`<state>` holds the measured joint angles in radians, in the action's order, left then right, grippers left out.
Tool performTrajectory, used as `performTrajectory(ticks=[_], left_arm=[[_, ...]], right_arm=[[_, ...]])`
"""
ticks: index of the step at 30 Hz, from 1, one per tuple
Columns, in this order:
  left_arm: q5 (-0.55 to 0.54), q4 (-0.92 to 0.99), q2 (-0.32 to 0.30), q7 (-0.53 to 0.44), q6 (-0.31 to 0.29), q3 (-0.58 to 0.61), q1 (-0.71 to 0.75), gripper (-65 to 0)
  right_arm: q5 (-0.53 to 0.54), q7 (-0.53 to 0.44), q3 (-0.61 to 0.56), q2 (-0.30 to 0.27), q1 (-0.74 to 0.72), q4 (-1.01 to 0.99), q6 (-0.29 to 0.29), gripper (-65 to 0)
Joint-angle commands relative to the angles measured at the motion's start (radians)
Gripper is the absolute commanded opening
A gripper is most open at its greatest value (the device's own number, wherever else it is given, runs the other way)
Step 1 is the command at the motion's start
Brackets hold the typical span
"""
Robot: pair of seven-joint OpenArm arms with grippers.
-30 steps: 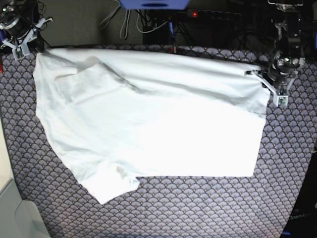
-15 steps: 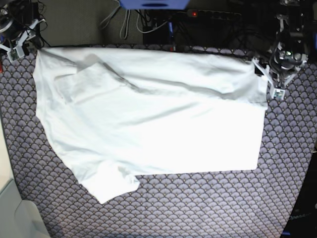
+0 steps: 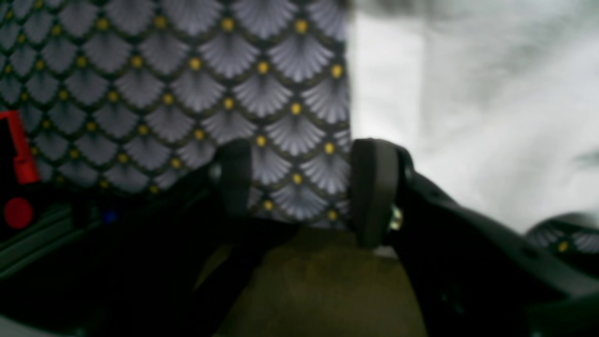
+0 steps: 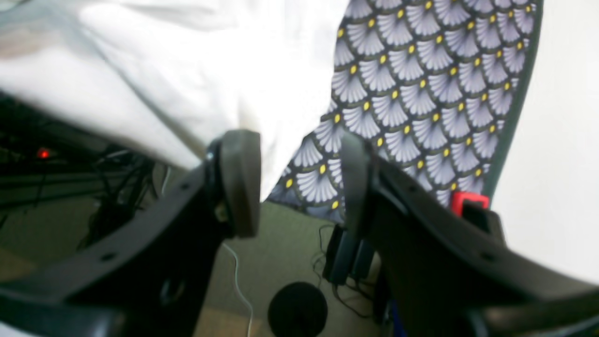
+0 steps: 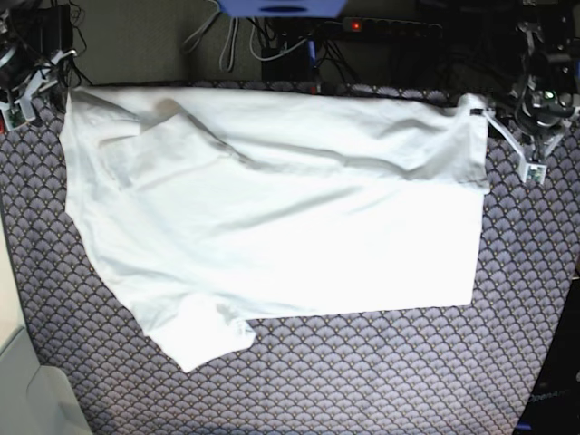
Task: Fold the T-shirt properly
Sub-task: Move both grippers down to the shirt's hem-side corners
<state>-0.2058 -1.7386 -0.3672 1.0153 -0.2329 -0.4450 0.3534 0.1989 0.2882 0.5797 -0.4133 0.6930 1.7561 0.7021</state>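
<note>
Both claws stand released: the left gripper shows only patterned cloth between its parted jaws, just beside the shirt's edge, and the right gripper is likewise spread with nothing pinched, the white fabric lying just beyond one pad. In the overhead view the left gripper sits at the far right corner and the right gripper at the far left corner.

The T-shirt lies spread across the middle of the table, its far edge along the table's far side, one sleeve poking out at the near left and a loose flap doubled over at the far left. A soft ridge crosses the upper part.

The step in hand looks like letting go after a stretch. To do it well, I judge the claws should lift clear without dragging the hem, then regrip at clean corners so the next fold lands square.

Cloth is thin, limp cotton, creasing easily; the table cover is a dark scalloped print with yellow dots, matte and likely grippy.
</note>
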Motion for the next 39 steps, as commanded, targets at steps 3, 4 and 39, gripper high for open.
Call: performTrajectory(ticks=[3,4,39], left_arm=[[0.026,-0.017,-0.028,-0.011,0.002,-0.010,-0.034,-31.5],[0.026,-0.019,-0.029,-0.011,0.002,-0.010,-0.043,-31.5],[0.024,0.911,0.040,-0.513,0.010,0.211,-0.870,-31.4]], right_arm=[[0.014,-0.028,0.010,-0.017,0.000,0.021,-0.004,-36.4],[0.014,-0.030,0.010,-0.017,-0.008,0.021,-0.004,-36.4],[-0.256,0.197,-0.458,0.001,-1.140,-0.640,-0.004,-36.4]])
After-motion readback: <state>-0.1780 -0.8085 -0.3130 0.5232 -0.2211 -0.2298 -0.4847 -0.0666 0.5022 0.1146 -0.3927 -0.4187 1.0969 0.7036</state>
